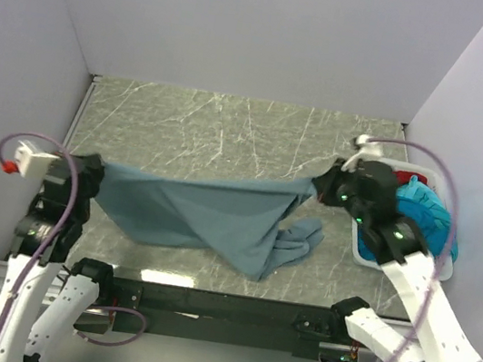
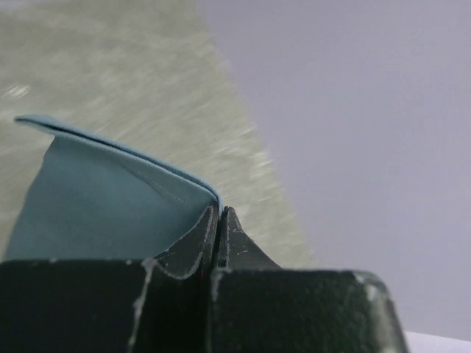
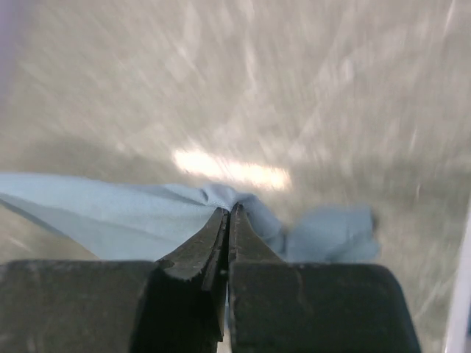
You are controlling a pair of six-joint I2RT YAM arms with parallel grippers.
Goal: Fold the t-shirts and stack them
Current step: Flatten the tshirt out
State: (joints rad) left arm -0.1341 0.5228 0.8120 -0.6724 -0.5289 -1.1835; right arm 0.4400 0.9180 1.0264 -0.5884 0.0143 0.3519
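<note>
The large grey-blue t-shirt (image 1: 208, 217) hangs stretched between both grippers above the table, its lower part and a sleeve (image 1: 298, 241) sagging onto the surface. My left gripper (image 1: 96, 169) is shut on the shirt's left end; in the left wrist view the hem (image 2: 110, 198) runs into the closed jaws (image 2: 221, 213). My right gripper (image 1: 323, 187) is shut on the right end; the cloth (image 3: 132, 217) bunches at its tips (image 3: 229, 213). A turquoise t-shirt (image 1: 424, 219) and a bit of red cloth (image 1: 405, 177) lie in the basket at right.
A white lattice basket (image 1: 365, 252) sits at the table's right edge under my right arm. The marbled green-grey table (image 1: 231, 133) is enclosed by pale walls at the back and sides. A black rail (image 1: 222, 305) runs along the near edge.
</note>
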